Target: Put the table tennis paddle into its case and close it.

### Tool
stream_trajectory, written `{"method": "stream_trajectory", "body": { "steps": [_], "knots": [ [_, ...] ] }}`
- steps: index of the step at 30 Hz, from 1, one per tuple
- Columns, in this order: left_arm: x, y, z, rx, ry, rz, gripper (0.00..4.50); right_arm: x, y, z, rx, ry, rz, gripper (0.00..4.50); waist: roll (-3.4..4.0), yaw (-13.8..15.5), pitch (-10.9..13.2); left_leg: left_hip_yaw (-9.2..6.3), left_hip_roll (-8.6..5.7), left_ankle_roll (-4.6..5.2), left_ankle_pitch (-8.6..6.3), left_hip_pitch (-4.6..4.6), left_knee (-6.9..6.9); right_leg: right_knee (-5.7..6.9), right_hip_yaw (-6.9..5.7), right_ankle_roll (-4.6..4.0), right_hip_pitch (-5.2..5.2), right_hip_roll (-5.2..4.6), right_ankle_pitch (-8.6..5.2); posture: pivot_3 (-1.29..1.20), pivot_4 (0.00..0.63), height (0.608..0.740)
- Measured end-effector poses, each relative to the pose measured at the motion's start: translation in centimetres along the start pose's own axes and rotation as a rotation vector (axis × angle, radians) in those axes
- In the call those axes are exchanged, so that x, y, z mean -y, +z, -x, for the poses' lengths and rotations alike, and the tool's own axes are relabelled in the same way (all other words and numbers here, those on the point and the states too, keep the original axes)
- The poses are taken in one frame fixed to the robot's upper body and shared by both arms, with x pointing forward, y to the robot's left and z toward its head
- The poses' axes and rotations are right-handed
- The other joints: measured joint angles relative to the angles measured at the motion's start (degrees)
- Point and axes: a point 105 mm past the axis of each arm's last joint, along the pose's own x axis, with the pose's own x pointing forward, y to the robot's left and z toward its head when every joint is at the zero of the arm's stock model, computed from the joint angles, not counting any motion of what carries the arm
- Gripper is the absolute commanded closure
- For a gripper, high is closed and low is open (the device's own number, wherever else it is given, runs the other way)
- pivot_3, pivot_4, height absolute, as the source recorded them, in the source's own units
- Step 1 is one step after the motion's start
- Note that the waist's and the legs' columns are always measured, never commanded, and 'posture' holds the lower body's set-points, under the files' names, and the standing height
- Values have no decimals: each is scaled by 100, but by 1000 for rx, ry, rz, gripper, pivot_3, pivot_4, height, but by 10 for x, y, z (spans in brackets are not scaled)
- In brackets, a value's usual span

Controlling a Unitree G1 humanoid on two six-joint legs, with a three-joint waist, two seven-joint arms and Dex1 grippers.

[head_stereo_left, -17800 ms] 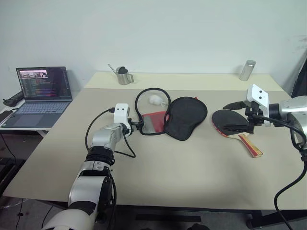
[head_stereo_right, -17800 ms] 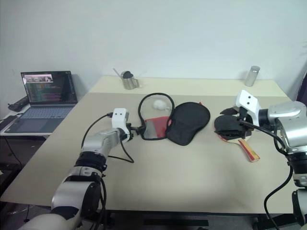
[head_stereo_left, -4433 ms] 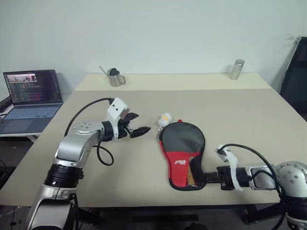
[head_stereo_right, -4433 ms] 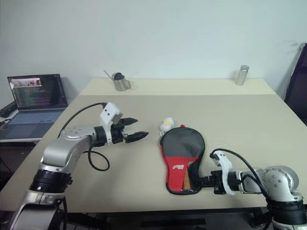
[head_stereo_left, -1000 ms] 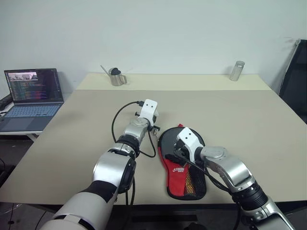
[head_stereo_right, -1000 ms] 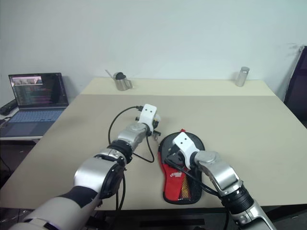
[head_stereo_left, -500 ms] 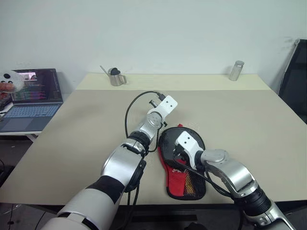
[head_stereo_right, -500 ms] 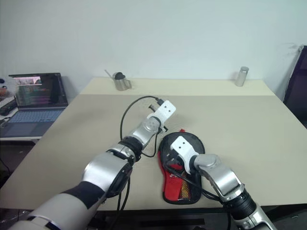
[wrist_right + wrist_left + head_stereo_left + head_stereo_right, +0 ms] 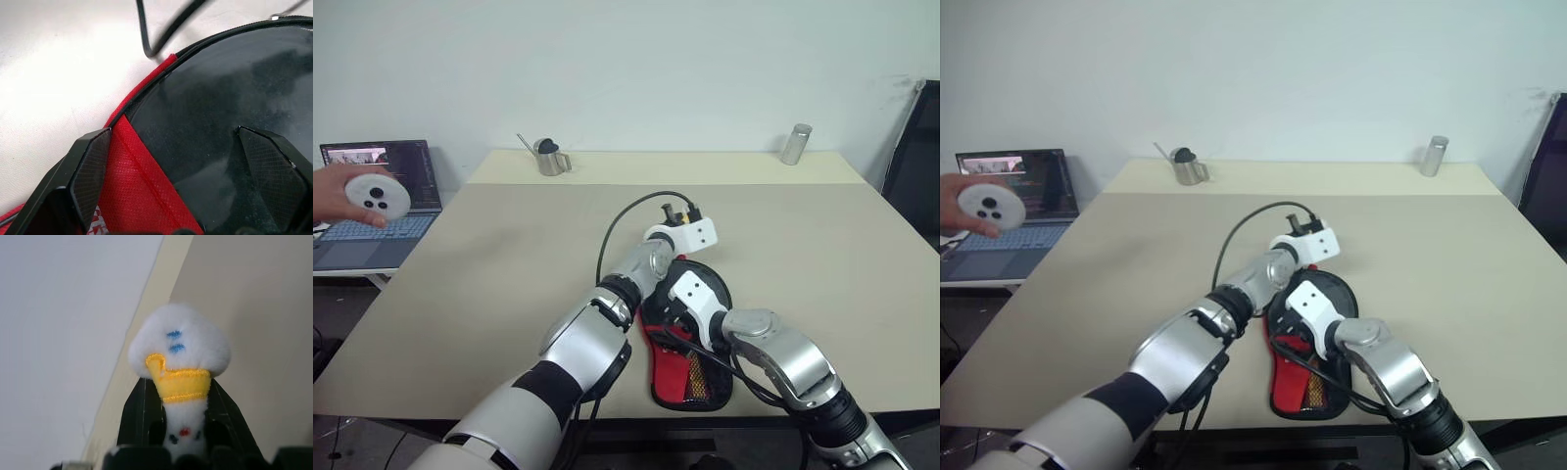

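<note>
Now the beige desk point(image 9: 489, 284) carries the case point(image 9: 690, 372), lying flat close to the near edge, round black end toward the far edge, red panel toward the near one. By the far edge stand a small metal watering can point(image 9: 546, 157) near the left corner and a metal cylinder point(image 9: 795, 143) near the right. Over the case's black end hangs the right gripper point(image 9: 186, 181), jaws spread wide, grasping nothing. Just beyond, the left gripper point(image 9: 182, 421) has its jaws clenched on a small white plush toy point(image 9: 179, 350). Off the left edge, a person's hand point(image 9: 335, 196) holds a white disc point(image 9: 377, 195).
</note>
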Motion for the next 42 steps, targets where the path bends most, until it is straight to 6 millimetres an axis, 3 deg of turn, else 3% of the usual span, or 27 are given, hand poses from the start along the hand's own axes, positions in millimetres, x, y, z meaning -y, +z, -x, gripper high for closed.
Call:
{"method": "stream_trajectory", "body": {
  "steps": [3,12,13,15,23,26,32,36,42],
  "knots": [
    [11,12,0,55,-45,-84,4177,-1,0,0,0,-1,-5,0,0,1,0,-1,0,0,0,0,0,0,-1,0,1,0,0,0,150,740],
    [41,17,4,89,-236,-177,4177,-2,1,-1,1,-8,-14,0,2,-4,-4,1,0,0,0,2,0,0,-1,1,2,1,0,0,150,740],
    [48,14,6,79,-286,-175,3454,-2,0,-2,0,-8,-15,0,3,-13,-8,1,0,1,0,4,-1,0,-1,1,2,2,-1,0,150,740],
    [59,8,10,58,-371,-157,2781,-3,-1,-3,-3,-4,-21,0,5,-30,-16,3,4,1,0,6,-1,2,0,1,3,3,-1,0,150,740],
    [53,-3,13,36,-437,-102,14,-5,-8,-8,-33,26,-32,0,14,-32,-101,-12,7,45,-27,133,-22,-42,-12,46,149,10,-29,0,150,740],
    [50,-5,14,40,-442,-67,14,-5,-9,-10,-36,36,-26,0,14,-38,-103,-13,11,45,-28,168,-26,-49,-11,50,182,10,-32,0,150,740],
    [46,-6,22,75,-578,200,14,-4,-8,-10,-31,54,-19,0,15,-39,-102,-18,12,43,-27,167,-27,-68,-16,50,189,10,-30,0,150,740],
    [21,-1,25,143,-614,301,14,-4,-9,-11,-28,65,-18,0,16,-44,-100,-18,13,43,-27,162,-28,-74,-15,47,186,11,-29,0,150,740],
    [-66,2,36,322,-498,427,14,-4,-9,-12,-25,82,-19,0,18,-63,-100,-19,15,43,-28,161,-32,-78,-14,45,183,11,-27,0,150,740]
  ]
}}
